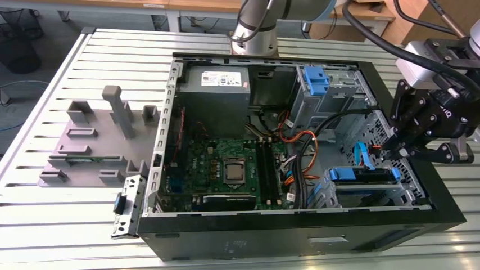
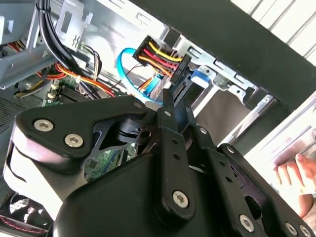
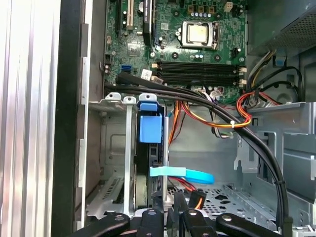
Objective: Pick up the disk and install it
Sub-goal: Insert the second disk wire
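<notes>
The claw (image 1: 401, 151) hovers narrow, holding nothing, inside the open computer case (image 1: 248, 239); just below it, the disk (image 1: 363, 175) sits in its bay.

Open PC case (image 1: 300, 228) lay on slatted table (image 1: 45, 225). Motherboard (image 1: 225, 169) sat inside, grey power supply (image 1: 216, 79) behind it. Grey fixture (image 1: 90, 140) stood at exterior view's left.
</notes>
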Controlling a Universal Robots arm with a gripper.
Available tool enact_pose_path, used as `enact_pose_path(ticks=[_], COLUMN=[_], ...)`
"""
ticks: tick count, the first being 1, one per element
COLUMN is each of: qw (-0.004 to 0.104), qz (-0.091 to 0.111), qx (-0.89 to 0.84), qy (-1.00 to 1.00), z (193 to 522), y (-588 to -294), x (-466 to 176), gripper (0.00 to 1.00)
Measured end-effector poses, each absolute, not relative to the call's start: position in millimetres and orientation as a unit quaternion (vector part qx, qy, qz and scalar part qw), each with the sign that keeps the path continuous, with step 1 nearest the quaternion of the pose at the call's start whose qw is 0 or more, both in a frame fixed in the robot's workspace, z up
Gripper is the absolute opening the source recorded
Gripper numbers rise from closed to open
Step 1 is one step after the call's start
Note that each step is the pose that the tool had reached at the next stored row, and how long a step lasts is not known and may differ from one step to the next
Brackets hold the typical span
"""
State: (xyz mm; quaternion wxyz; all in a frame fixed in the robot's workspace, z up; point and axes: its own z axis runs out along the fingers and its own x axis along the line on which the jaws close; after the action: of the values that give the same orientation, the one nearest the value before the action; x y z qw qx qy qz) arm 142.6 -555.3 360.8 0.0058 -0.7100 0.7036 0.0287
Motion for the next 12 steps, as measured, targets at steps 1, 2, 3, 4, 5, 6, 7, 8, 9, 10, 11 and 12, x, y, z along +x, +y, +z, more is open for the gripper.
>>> enact_pose_path(ticks=[1,2,3,4,5,6,7,8,9,10,11,12], qw=[0.006,0.006,0.006,0.006,0.006,0.006,0.006,0.006,0.006,0.006,0.006,0.006], qz=[0.029,0.029,0.029,0.029,0.029,0.029,0.029,0.029,0.029,0.029,0.029,0.029], qx=[-0.710,-0.710,-0.710,-0.710,-0.710,-0.710,-0.710,-0.710,-0.710,-0.710,-0.710,-0.710], qy=[0.704,0.704,0.704,0.704,0.704,0.704,0.704,0.704,0.704,0.704,0.704,0.704], z=[360.5,360.3,360.0,359.6,359.3,358.9,358.5,358.3,358.0,357.7,357.3,357.0], y=[-555.1,-554.8,-554.4,-554.1,-553.7,-553.2,-552.8,-552.4,-552.1,-551.9,-551.7,-551.5], x=[143.8,145.0,146.0,147.1,148.1,149.1,150.2,151.5,152.8,154.1,155.4,156.7], gripper=[0.24,0.24,0.24,0.24,0.24,0.24,0.24,0.24,0.24,0.24,0.24,0.24])
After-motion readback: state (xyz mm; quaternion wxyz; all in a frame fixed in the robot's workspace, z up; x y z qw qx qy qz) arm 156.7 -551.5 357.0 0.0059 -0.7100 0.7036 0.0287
